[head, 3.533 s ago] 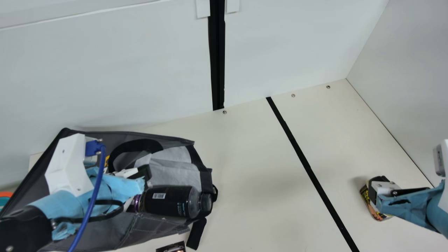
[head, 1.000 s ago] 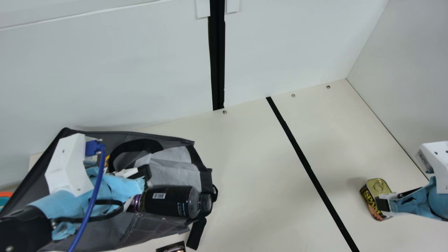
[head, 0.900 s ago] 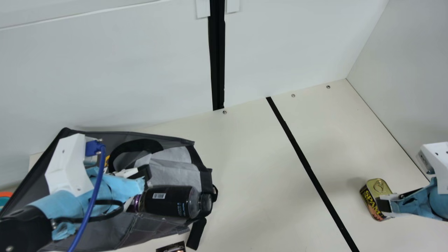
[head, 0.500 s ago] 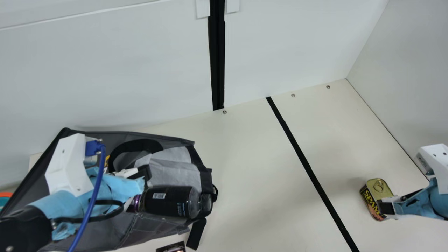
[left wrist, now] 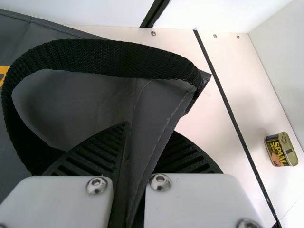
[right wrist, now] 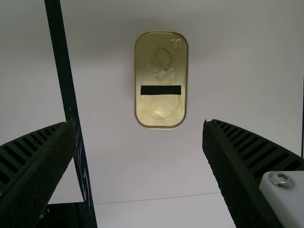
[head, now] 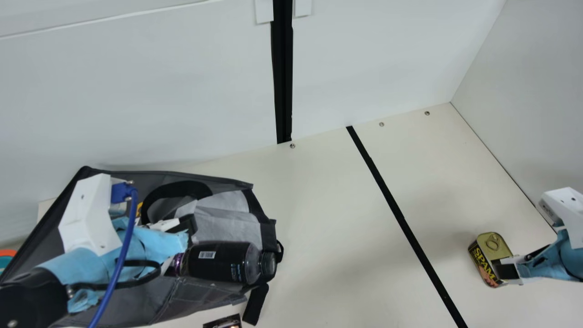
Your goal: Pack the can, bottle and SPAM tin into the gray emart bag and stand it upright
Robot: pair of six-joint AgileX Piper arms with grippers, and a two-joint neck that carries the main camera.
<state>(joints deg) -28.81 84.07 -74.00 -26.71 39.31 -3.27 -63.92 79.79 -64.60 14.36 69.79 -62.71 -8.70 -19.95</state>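
Packing is partway along at best. The SPAM tin point(head: 491, 249) stands upright on the tabletop point(head: 410, 164), outside the gray emart bag point(head: 114, 314), toward the tabletop's right edge and beyond the black strip point(head: 396, 209). The bag lies slumped at the tabletop's left, its pale lining exposed. The black bottle point(head: 218, 263) lies on its side across the near part of the bag's mouth, cap toward the right edge; whether it is properly inside cannot be told, nor whether the can has been packed. Loading the tin, seating the bottle if needed and standing the bag upright are judged to be left.

Left arm: extended from the near left over the bag. The left gripper point(left wrist: 151, 128) has its jaws closed on a fold of gray bag fabric, beside the black handle point(left wrist: 114, 57); this presumably steadies the mouth.

Right arm: reaching in from the right edge, gripper low beside the tin. The right gripper point(right wrist: 138, 125) has its jaws wide apart with nothing between them. In the right wrist view the tin's lid is seen face-on, just ahead of the fingertips, consistent with a steep downward approach. A grasp on the tin appears to be the step in hand; a misaligned descent could tip it.
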